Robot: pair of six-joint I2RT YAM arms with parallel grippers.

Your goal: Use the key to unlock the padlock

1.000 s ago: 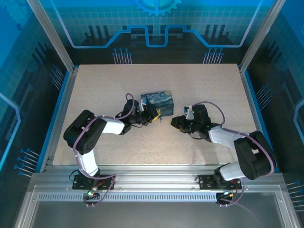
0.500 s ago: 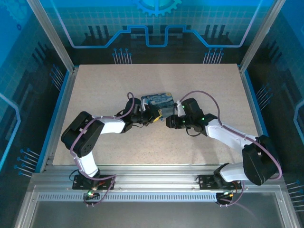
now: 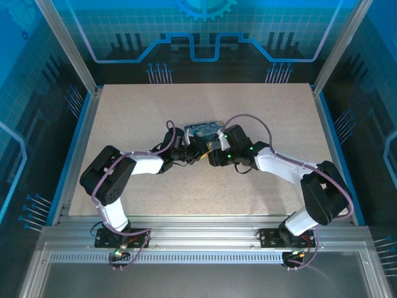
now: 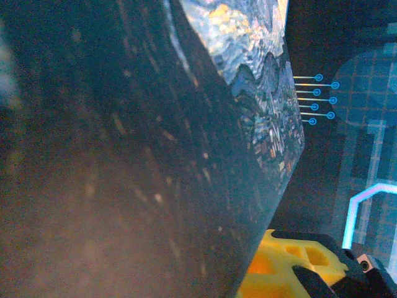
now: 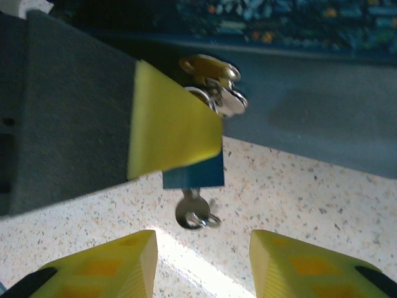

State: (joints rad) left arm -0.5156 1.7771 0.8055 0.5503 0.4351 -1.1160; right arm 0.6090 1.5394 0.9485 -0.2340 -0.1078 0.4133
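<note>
Speckled worktop [image 3: 155, 105], middle, beside tin [image 3: 203, 129] | left end effector [image 3: 200, 152] pinches padlock [image 5: 192, 177] | right end effector [image 5: 201, 248] spread before key [image 5: 189, 211] | key likely stiff, slippery: grip its head

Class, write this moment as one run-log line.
left claw: shut on padlock | right claw: open, facing key | key: below padlock | tin: behind padlock

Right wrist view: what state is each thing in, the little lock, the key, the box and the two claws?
tin: closed.
padlock: hanging from the tin's latch; locked or not, cannot tell.
key: seemingly stuck in the padlock's underside, untouched.
left gripper: shut on the padlock.
right gripper: open, empty, short of the key.
</note>
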